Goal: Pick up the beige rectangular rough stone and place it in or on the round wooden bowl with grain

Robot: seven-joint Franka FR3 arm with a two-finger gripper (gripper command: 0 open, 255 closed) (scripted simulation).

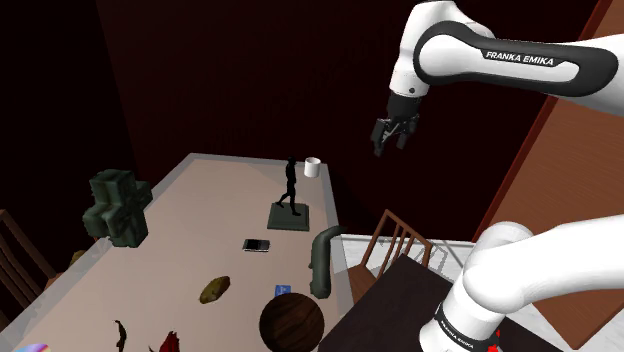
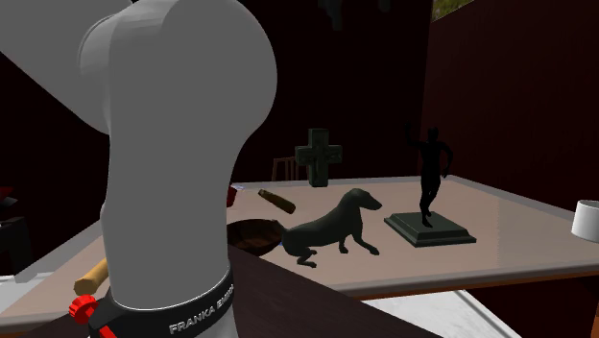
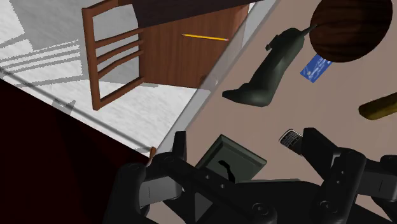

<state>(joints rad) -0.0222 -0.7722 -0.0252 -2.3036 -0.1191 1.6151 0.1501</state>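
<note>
Hand [image 1: 388,145] released, empty | bowl [image 1: 292,322] cut off below, shoulder view | stone [image 3: 380,106] cropped, wrist view

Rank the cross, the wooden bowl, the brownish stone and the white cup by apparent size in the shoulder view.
1. Cross and wooden bowl: about alike; the bowl sits nearer and is cut off.
2. Brownish stone
3. White cup, farthest away.

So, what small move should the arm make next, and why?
Probably carry the open gripper sideways, staying high, toward the brownish stone. It hangs well above the table, over the dark statue's base, while the stone lies apart from it, near the wooden bowl.
</note>
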